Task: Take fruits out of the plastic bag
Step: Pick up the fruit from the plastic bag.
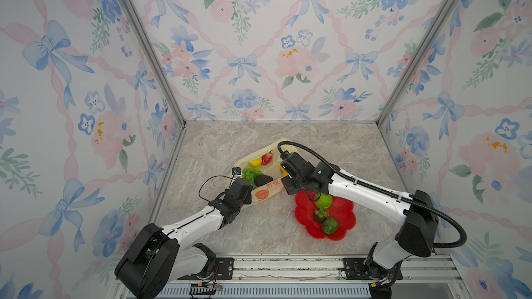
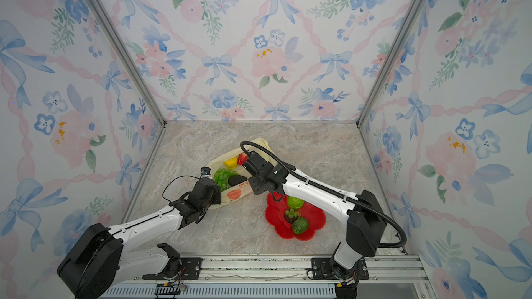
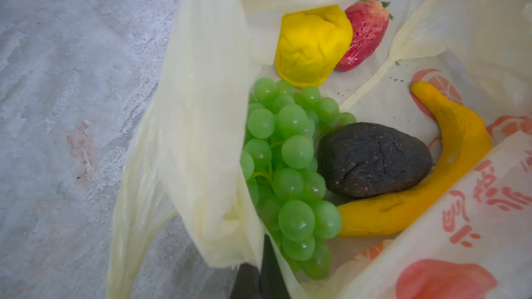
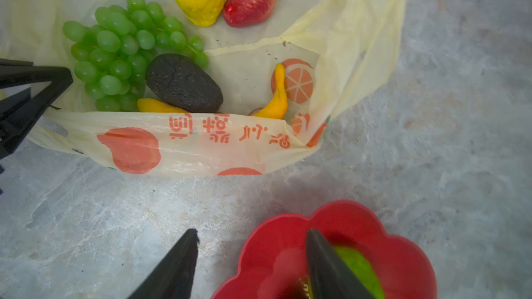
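Ahead of right pincer [image 4: 252, 231], apart: plastic bag [image 4: 201, 145]

Left arm [image 1: 195, 220]: stretched from its base at the near left, forward and inward, forearm low and nearly level.
Left gripper [image 3: 259, 266]: jaws pressed together, pinching a fold at the rim of the plastic bag [image 3: 201, 110].
Right arm [image 1: 368, 194]: elbow raised at the near right, white forearm running inward toward the centre.
Right wrist [image 1: 302, 179]: bent over, so the gripper points downward.
Right gripper [image 4: 252, 232]: jaws stand well apart, both dark tips in the wrist view.
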Controlling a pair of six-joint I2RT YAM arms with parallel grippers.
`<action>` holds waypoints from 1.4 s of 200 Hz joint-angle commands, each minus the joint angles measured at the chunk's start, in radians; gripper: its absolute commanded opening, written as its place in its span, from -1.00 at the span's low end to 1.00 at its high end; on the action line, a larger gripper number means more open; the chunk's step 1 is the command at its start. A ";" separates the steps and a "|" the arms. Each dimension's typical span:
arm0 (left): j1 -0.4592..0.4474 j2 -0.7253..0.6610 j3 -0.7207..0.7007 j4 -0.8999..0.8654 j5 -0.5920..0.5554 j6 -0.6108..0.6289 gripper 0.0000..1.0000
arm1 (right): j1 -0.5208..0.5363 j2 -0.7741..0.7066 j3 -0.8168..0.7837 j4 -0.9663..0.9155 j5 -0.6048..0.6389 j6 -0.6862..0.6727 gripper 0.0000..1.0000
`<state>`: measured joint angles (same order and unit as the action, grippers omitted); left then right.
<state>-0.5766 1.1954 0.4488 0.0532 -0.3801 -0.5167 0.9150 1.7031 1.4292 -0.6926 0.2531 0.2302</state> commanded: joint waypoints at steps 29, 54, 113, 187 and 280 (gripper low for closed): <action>-0.008 -0.083 -0.012 -0.066 0.015 -0.043 -1.00 | -0.037 0.268 0.248 0.000 -0.195 -0.315 0.29; -0.008 -0.131 -0.044 -0.087 0.057 -0.092 -1.00 | -0.034 0.350 0.321 -0.018 -0.229 -0.356 0.38; -0.008 -0.160 -0.082 -0.126 0.087 -0.140 -1.00 | -0.034 0.484 0.425 -0.031 -0.268 -0.373 0.64; -0.008 -0.144 -0.076 -0.127 0.078 -0.144 -1.00 | -0.044 0.633 0.556 -0.072 -0.259 -0.348 0.71; -0.009 -0.161 -0.083 -0.127 0.069 -0.148 -1.00 | -0.095 0.685 0.599 -0.076 -0.264 -0.291 0.50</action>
<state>-0.5800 1.0477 0.3794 -0.0544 -0.3058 -0.6559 0.8509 2.3623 1.9919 -0.7444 -0.0051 -0.0914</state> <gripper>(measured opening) 0.050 0.786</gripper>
